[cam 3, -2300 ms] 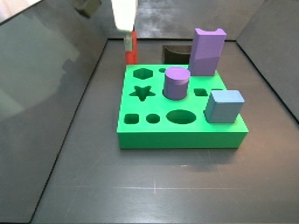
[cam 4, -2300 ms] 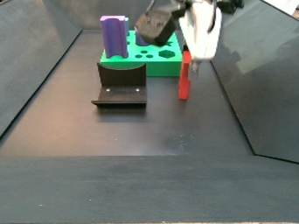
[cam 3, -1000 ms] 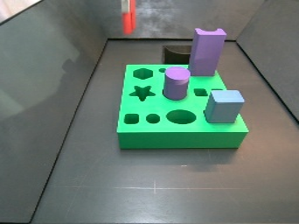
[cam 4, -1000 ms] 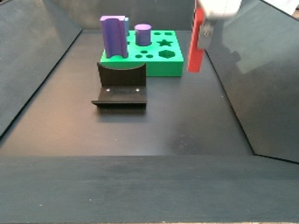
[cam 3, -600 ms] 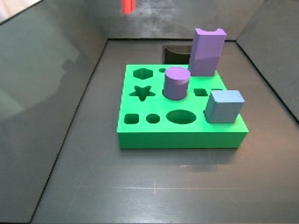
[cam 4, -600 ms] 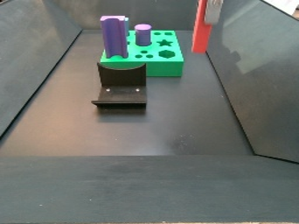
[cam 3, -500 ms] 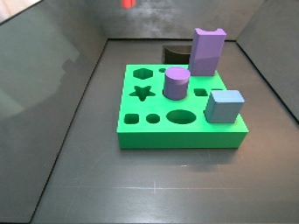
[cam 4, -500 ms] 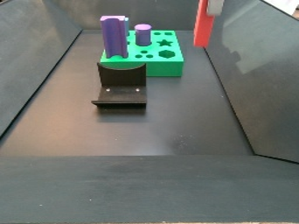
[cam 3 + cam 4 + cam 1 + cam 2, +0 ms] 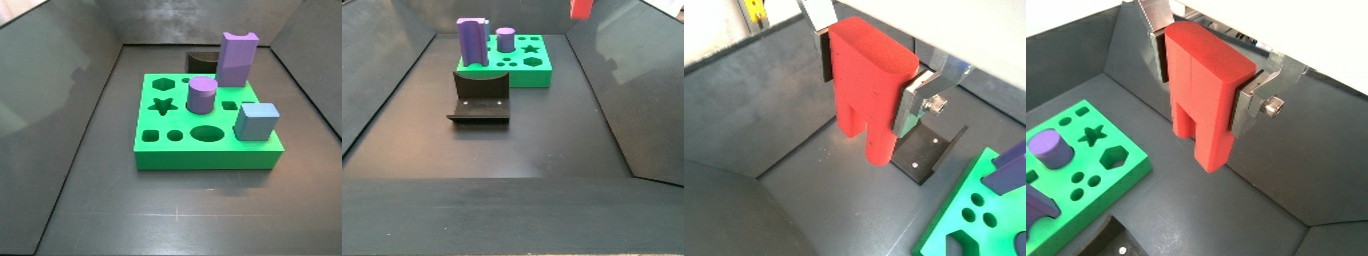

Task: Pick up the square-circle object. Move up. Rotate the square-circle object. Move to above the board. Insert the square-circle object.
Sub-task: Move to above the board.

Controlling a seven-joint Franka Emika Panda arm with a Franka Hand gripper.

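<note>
Four views are showing this moment, and the largest thing in them is the green board (image 9: pixel 207 125), sitting on the dark floor with its star, hexagon, circle, oval and square holes facing up; a tall purple block (image 9: pixel 237 58), a purple cylinder (image 9: pixel 202 96) and a light-blue cube (image 9: pixel 257 121) are standing in or on it, and a good number of its holes are staying free. Next in size is the black fixture (image 9: pixel 481 95), resting on the floor just in front of the board in a side view. Smaller again is the gripper (image 9: pixel 869 85), which is clamping its silver plates on the red piece (image 9: pixel 866 88) in both wrist views, legs hanging down, the floor well below it. What is changing is height: a moment earlier the red piece was standing on the floor in plain sight beside the board in both side views, and now it is nearly leaving the picture, with only a red scrap (image 9: pixel 581 9) showing at the top edge of a side view and nothing of it in the other. That is telling me the pick-up and the lift are done, and the turning is likely coming next, then the carry over the board; the piece is hanging off to the side of the board, not over it
</note>
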